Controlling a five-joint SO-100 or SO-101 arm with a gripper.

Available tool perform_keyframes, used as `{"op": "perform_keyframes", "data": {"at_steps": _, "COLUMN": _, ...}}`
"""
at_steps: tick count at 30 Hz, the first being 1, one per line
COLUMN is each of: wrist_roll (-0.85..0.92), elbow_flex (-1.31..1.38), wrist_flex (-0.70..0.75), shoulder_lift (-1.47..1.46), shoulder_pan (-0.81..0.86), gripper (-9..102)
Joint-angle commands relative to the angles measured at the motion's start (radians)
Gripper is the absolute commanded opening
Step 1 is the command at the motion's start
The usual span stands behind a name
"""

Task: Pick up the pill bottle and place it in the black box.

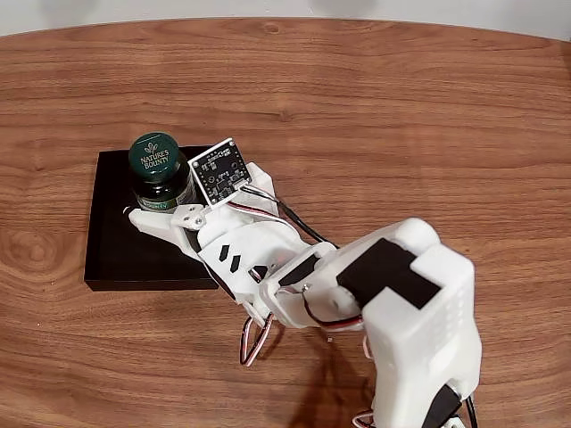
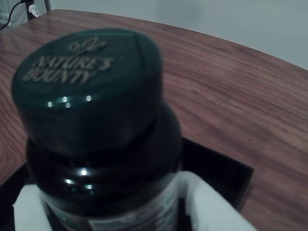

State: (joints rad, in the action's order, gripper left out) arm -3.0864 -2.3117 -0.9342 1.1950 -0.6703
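The pill bottle (image 1: 159, 172) has a dark green "Nature's Bounty" cap and a dark body, and it stands upright over the upper right part of the black box (image 1: 116, 254). My white gripper (image 1: 162, 203) reaches in from the lower right and is open around the bottle's body below the cap. In the wrist view the pill bottle (image 2: 96, 120) is very close, with white fingers (image 2: 214, 204) on both sides of its body and the black box (image 2: 226, 173) underneath. I cannot tell whether the bottle's base touches the box floor.
The box lies on a wooden table (image 1: 401, 107), at the left in the fixed view. The white arm (image 1: 401, 312) crosses the lower right of that view. A small circuit board (image 1: 220, 171) is mounted on the gripper beside the bottle.
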Motion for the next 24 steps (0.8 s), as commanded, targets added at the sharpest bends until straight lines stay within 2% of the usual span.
{"op": "perform_keyframes", "data": {"at_steps": 1, "wrist_roll": 0.011, "elbow_flex": 0.031, "wrist_flex": -0.043, "shoulder_lift": 0.026, "shoulder_pan": 0.029, "gripper": 34}}
{"op": "perform_keyframes", "data": {"at_steps": 12, "wrist_roll": -0.005, "elbow_flex": -0.049, "wrist_flex": -0.040, "shoulder_lift": 0.120, "shoulder_pan": 0.060, "gripper": 34}}
{"op": "perform_keyframes", "data": {"at_steps": 24, "wrist_roll": -0.012, "elbow_flex": -0.213, "wrist_flex": 0.064, "shoulder_lift": 0.377, "shoulder_pan": 0.104, "gripper": 32}}
